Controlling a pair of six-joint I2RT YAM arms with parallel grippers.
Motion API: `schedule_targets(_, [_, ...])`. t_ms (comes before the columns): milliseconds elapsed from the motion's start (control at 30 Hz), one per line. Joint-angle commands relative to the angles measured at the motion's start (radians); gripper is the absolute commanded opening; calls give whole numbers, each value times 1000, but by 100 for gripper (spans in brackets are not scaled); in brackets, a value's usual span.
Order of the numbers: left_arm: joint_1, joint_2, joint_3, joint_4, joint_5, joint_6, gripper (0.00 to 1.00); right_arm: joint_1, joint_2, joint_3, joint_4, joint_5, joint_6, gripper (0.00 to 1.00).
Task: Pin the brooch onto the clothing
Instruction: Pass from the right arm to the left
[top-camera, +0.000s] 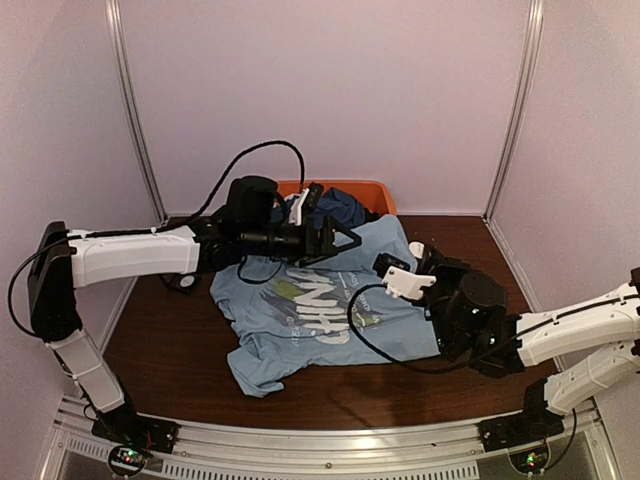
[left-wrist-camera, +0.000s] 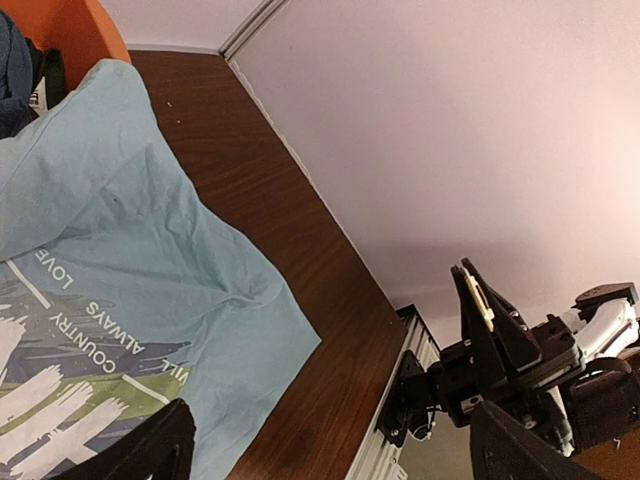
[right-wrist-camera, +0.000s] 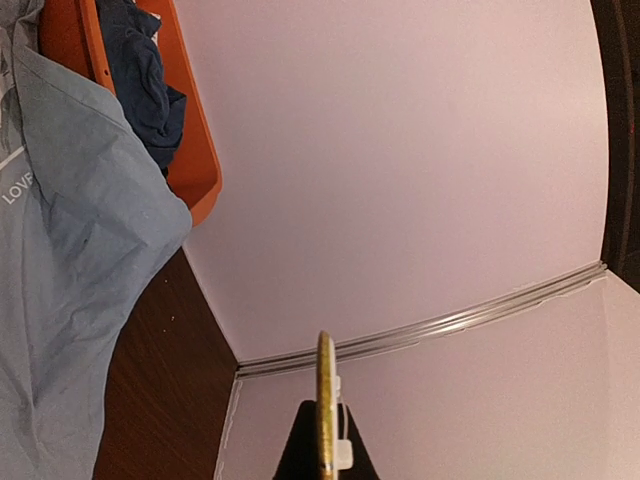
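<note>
Right jaws are clamping the brooch (right-wrist-camera: 325, 400) edge-on above the shirt's (top-camera: 270, 300) far right corner while left jaws are hanging wide apart over its far edge, so I'm thinking: bring the brooch across to the left jaws, hand it over in the air.

Top cam's up high at the near side, looking down on the whole table (top-camera: 170, 370). Wrist cams sit low n rolled sideways, close to the shirt (top-camera: 300, 310), aimed past it at the walls (right-wrist-camera: 400, 150). All 3 catch shirt + orange bin (top-camera: 385, 200).
</note>
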Motion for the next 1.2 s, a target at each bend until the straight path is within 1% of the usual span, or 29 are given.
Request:
schedule_targets(0, [2, -28, -37, 97, 58, -22, 98, 37, 95, -70, 493, 73, -349, 0])
schedule_targets(133, [0, -35, -44, 122, 88, -23, 98, 49, 262, -87, 920, 59, -629, 0])
schedule_targets(167, [-1, -35, -42, 122, 89, -19, 98, 49, 285, -79, 946, 66, -669, 0])
schedule_targets(233, [-1, -34, -41, 119, 90, -13, 98, 55, 321, -60, 950, 63, -680, 0])
schedule_targets(500, [-1, 42, -13, 90, 72, 5, 97, 84, 328, -16, 951, 42, -671, 0])
schedule_targets(567, [-1, 77, -6, 112, 89, -12, 95, 90, 332, -13, 950, 35, -679, 0])
schedule_targets(700, [-1, 133, -4, 218, 177, -90, 91, 92, 347, -7, 950, 31, -692, 0])
schedule_targets(767, [-5, 140, 4, 238, 190, -96, 90, 95, 347, 3, 950, 32, -694, 0])
schedule_targets(1000, [-23, 147, 73, 131, 197, -39, 89, 103, 350, 15, 951, 15, -705, 0])
schedule_targets(1167, [-34, 152, 80, 114, 200, -36, 87, 103, 339, 18, 950, -7, -710, 0])
